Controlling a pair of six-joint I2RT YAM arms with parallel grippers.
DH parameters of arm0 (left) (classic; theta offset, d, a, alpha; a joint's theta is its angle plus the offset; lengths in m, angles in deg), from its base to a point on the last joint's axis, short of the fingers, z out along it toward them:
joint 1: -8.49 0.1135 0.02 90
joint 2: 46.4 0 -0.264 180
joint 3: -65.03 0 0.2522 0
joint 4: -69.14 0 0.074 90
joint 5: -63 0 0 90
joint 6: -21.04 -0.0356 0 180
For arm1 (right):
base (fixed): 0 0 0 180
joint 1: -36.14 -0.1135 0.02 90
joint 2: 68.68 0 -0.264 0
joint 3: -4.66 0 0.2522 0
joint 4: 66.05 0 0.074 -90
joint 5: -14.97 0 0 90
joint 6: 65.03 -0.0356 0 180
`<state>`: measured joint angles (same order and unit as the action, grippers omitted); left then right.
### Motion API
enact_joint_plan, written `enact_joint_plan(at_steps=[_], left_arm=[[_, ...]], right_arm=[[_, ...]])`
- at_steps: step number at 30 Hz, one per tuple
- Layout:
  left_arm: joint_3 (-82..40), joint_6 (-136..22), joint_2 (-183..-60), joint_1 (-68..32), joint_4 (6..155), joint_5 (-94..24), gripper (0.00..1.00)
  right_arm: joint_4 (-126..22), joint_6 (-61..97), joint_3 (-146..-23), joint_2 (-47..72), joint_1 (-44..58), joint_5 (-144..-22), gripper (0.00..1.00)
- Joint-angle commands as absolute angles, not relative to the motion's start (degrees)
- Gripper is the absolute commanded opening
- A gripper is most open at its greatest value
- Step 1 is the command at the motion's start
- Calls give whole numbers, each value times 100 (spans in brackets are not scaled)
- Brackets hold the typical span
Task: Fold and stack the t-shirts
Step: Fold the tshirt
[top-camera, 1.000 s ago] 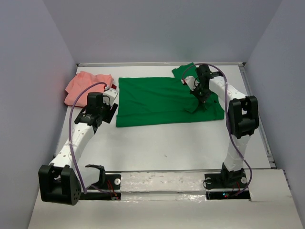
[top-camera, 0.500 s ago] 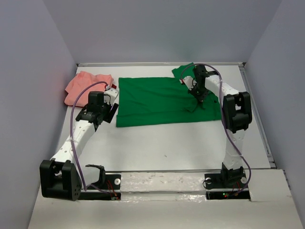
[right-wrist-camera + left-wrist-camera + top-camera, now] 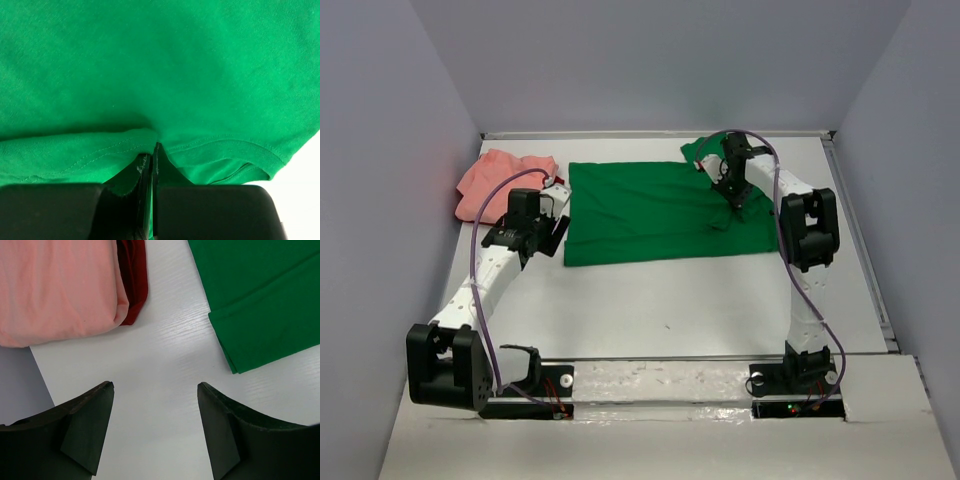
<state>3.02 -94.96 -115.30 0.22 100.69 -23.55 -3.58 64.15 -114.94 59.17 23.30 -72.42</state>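
On white table, right tool pinching green t-shirt

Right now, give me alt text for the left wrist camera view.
The left claw hangs open over white table, holding nothing. A salmon-pink t-shirt with dark red cloth against it lies upper left; the corner of a green t-shirt lies upper right.
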Motion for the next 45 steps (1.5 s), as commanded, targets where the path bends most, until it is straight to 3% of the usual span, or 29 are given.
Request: enact_joint_plan(at_steps=[1,15,23,24,27,45], left_arm=[[65,-9454,-11513,-12,10101,-2436,80],[29,-9436,-11645,-21,10154,-2489,80],[29,-9436,-11697,-21,10163,-2524,80],[29,-9445,-11706,-21,10171,-2559,80],[20,-9445,-11733,-30,10171,-2559,80],[-50,-9427,-11715,-74,10294,-2673,81]], right_arm=[[-641,6408,-11808,5920,2278,-7117,0],[-694,6548,-12283,6166,2225,-6888,2],[-808,6707,-12441,6307,2120,-6765,35],[-852,6707,-12476,6333,2120,-6730,44],[-974,6716,-12625,6412,2068,-6651,57],[-2768,6909,-12001,6122,2014,-5271,62]])
